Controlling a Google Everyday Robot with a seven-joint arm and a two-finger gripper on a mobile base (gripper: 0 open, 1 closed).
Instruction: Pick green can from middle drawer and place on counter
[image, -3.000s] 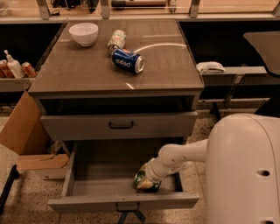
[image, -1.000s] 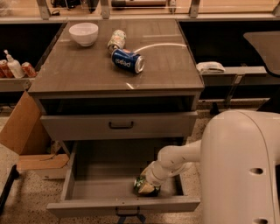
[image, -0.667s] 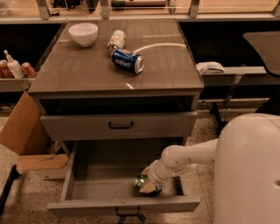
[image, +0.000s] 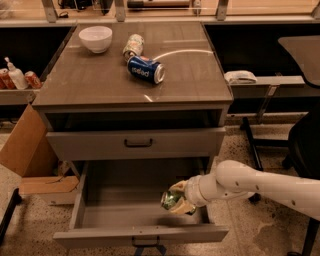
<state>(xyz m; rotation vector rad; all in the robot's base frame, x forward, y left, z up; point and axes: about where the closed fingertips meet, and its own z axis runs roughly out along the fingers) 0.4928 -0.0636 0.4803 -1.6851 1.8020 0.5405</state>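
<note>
The green can (image: 170, 200) is shiny, and my gripper (image: 178, 199) is shut on it, holding it tilted a little above the floor of the open middle drawer (image: 140, 234), at the drawer's right side. My white arm reaches in from the lower right. The counter (image: 100, 82) is the glossy grey-brown top of the cabinet, above the drawers and well above the gripper.
On the counter lie a blue can (image: 145, 69), a pale can (image: 133, 46) and a white bowl (image: 96, 38). A closed drawer (image: 135, 143) sits above the open one. A cardboard box (image: 25, 150) stands at the left, a dark chair (image: 305, 140) at the right.
My gripper has lifted the green can off the drawer floor, up and slightly to the right. The upper arm has swung right and mostly out of view.
</note>
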